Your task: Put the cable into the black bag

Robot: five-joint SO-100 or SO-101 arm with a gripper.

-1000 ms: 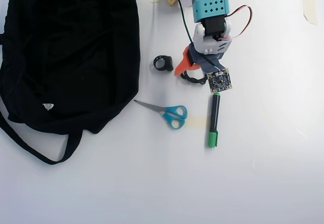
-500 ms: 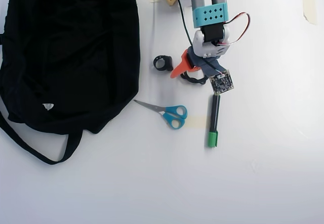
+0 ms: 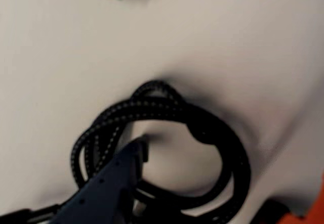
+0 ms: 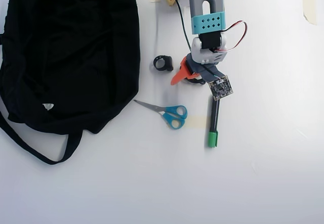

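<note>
The coiled black cable (image 3: 202, 128), braided with fine pale flecks, lies on the white counter (image 3: 61, 57) directly under the arm; in the wrist view it fills the lower middle, its loops crossing at the top of the coil. One dark blue-grey finger (image 3: 114, 178) of the jaws (image 3: 144, 148) reaches up from the bottom edge, its tip inside the loop, close to the strands on the left. An orange part shows at the bottom right corner, well clear of the finger, so the jaws look spread apart and grip nothing, with part of the coil lying between them. In the overhead view the arm (image 4: 207, 19) hides nearly all of the cable; only a sliver of black shows beneath the wrist. The black bag (image 4: 71, 52) lies slumped at the left of that view, well apart from the cable, its strap (image 4: 30, 145) trailing toward the lower edge. A small white tag (image 4: 48, 106) sits on the bag, but any writing on it is too small to read. Between bag and arm lie a small black ring (image 4: 163, 62) and blue-handled scissors (image 4: 167, 113). A pen (image 4: 213, 125) with a green cap lies just below the wrist; the cap also shows at the top of the wrist view. No brand or lettering can be read anywhere.
</note>
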